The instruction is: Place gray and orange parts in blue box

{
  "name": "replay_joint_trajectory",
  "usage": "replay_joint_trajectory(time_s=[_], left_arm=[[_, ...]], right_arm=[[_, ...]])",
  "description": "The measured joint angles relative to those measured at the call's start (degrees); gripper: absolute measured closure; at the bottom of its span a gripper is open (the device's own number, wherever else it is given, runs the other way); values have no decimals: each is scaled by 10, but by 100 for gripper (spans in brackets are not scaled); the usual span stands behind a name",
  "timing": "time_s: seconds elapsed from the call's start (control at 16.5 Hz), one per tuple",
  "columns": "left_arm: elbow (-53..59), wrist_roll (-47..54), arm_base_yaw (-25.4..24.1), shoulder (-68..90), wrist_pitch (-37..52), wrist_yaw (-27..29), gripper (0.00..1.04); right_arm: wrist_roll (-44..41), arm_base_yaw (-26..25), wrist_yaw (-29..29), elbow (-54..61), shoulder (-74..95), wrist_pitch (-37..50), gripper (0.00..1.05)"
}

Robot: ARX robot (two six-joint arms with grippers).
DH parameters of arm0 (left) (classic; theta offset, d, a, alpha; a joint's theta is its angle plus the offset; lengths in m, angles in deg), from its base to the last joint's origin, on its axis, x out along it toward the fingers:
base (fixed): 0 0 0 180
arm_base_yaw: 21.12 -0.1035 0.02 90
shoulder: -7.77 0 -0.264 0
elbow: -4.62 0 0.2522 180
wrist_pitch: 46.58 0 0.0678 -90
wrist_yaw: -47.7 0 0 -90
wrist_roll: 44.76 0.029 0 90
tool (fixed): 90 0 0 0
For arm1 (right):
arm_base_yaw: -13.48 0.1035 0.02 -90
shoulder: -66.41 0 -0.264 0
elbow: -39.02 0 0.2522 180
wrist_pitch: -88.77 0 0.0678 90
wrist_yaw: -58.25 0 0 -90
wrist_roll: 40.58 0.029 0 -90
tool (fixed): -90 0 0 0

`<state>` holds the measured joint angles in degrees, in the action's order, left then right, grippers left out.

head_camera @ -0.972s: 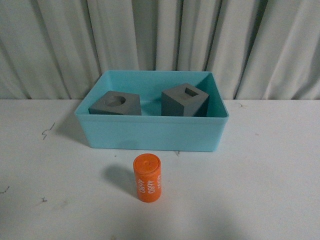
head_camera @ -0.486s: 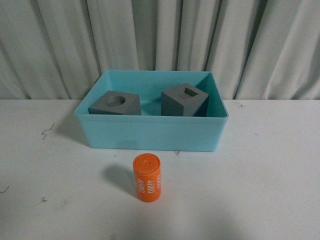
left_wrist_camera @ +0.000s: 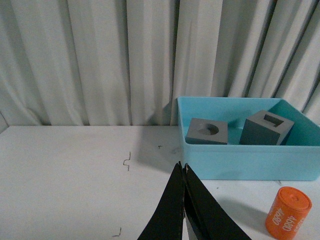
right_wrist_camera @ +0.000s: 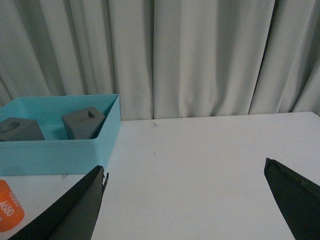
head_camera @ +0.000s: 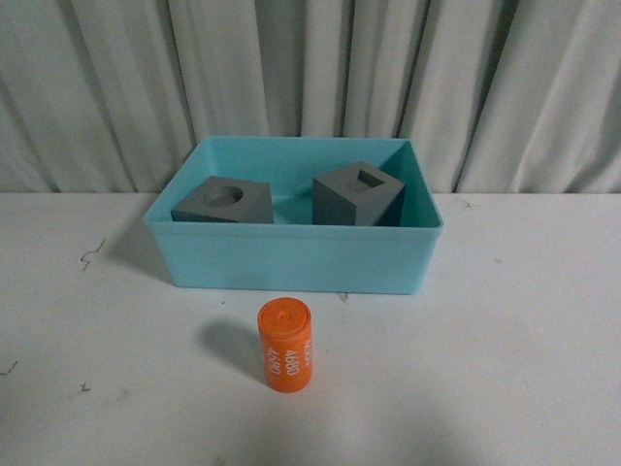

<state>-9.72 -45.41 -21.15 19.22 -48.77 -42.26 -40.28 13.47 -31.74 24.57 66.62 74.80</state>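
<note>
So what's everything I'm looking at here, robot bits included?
Large rectangular plastic bin: one, light blue, on the table in front of the curtain.
Matte cube with a round recess: one, dark gray, inside the bin, left part.
Matte cube with a rectangular slot: one, dark gray, inside the bin, right part.
Small cylinder printed "4680": one, orange, upright on the table, nearer than the bin and apart from it.
Table: one, white, with a few small dark marks.
Pleated curtain: one, pale gray, across the background.
Left gripper: one, black, fingers closed together, holding nothing.
Right gripper: one, black, fingers wide apart, holding nothing.
</note>
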Motion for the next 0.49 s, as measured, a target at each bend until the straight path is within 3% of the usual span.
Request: replay_joint_trajectory(time_s=[0.12,0.24,0.49], left_arm=[[0,0,0,-16,-16,0,103],[0,0,0,-93,-123,-1,103],[0,0,0,-110,-120,0,103]], right_arm=[[0,0,0,0,0,0,6],[0,0,0,0,0,0,6],[0,0,0,0,0,0,6]])
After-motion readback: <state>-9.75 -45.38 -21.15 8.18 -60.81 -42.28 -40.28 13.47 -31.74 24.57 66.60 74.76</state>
